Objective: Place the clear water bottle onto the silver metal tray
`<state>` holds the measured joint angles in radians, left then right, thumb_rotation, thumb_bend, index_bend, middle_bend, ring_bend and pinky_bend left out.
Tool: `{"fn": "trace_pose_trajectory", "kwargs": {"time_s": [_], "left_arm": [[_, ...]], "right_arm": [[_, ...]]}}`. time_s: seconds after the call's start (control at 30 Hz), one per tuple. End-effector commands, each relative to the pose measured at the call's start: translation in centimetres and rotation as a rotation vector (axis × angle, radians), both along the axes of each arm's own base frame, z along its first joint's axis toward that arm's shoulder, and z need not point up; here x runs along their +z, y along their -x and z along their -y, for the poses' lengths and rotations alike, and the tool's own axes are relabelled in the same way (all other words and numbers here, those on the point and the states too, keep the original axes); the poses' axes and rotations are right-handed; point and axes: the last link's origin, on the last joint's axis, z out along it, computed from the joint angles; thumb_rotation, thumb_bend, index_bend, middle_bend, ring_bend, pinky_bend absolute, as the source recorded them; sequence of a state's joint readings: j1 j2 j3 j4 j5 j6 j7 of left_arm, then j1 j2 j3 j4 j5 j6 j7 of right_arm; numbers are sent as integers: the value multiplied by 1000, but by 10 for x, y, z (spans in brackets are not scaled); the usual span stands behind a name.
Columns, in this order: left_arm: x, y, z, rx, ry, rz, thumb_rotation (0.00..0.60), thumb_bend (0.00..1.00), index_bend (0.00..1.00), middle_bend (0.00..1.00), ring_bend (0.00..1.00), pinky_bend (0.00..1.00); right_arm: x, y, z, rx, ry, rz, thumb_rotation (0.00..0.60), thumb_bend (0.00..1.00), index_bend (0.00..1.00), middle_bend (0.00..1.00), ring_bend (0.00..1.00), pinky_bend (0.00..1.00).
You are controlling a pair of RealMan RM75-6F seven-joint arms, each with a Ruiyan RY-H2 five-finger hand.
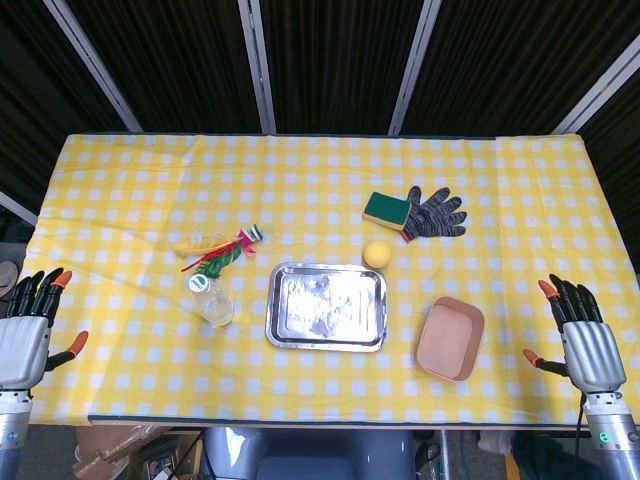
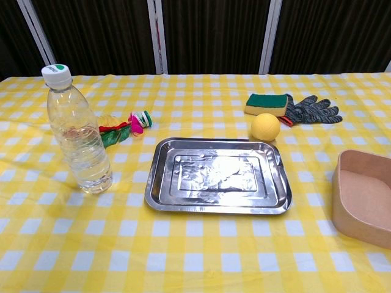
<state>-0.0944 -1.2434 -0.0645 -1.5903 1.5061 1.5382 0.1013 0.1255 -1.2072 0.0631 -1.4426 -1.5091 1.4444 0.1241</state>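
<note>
Bottles: you are looking at one clear water bottle [image 2: 77,134]
Trays: one silver metal tray [image 2: 217,176]
Balls: one yellow ball [image 2: 265,127]
Sponges: one sponge [image 2: 266,104]
Gloves: one knit glove [image 2: 313,111]
Bowls: one tan bowl [image 1: 451,338]
Feather toys: one shuttlecock [image 2: 125,127]
Robot hands: two, the left robot hand [image 1: 28,327] and right robot hand [image 1: 579,335], are showing

No readable text shows, seemingly not even on the bottle [image 2: 78,131].

Both views were evenly and brightly lit from overhead, with sharp focus throughout and no motion blur. The silver metal tray [image 1: 327,307] showed mottled white glare at its centre, repeated in the chest view. Objects cast only faint, short shadows. The dark backdrop [image 1: 330,60] at 12 o'clock stayed underexposed. The clear water bottle [image 2: 76,131] carried soft highlights.
</note>
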Motion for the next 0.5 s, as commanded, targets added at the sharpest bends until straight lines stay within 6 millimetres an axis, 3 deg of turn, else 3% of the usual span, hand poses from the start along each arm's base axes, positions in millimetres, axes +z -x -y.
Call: {"fn": "trace_pose_trajectory", "kwargs": {"time_s": [0.03,0.5], "left_arm": [[0,-1,0,-2,0,4,600,305,50,45,0,0],[-4,-5,1,-16,22,21,600,305,51,46,0,0]], "right_arm": [[0,0,-1,2,1,-3,600,50,54,0,0,0],[0,1,-6,-9,-5,-17,600,49,54,0,0,0]]}}
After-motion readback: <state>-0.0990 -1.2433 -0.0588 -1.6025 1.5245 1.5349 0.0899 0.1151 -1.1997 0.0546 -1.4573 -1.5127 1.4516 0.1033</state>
